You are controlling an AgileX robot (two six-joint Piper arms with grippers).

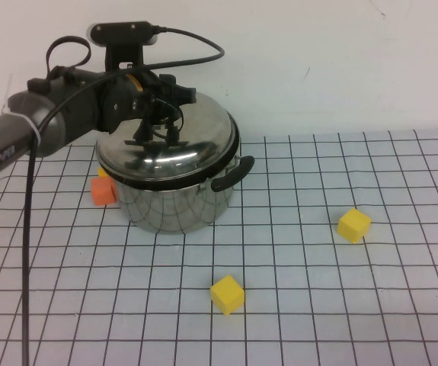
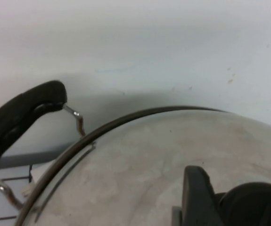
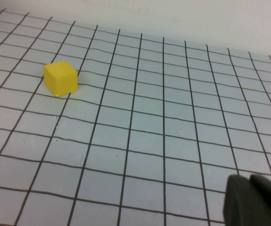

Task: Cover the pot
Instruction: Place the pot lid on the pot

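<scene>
The domed steel lid point(image 1: 169, 145) sits slightly tilted on the shiny stainless-steel pot point(image 1: 174, 200) at the gridded mat's far left, the left gripper point(image 1: 160, 114) over its knob — grip indiscernible — so seating and release seem next; the right gripper point(image 3: 255, 201) hovers apart, its fingers together, near a yellow cube point(image 3: 60, 78).

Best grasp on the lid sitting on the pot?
Take the lid by its black knob, from the side, at a low slant: the polished dome offers no other hold, and it rests tilted on the pot. The left gripper is already over the centre; the knob itself is hidden behind it. The right gripper hangs over the gridded mat.
</scene>
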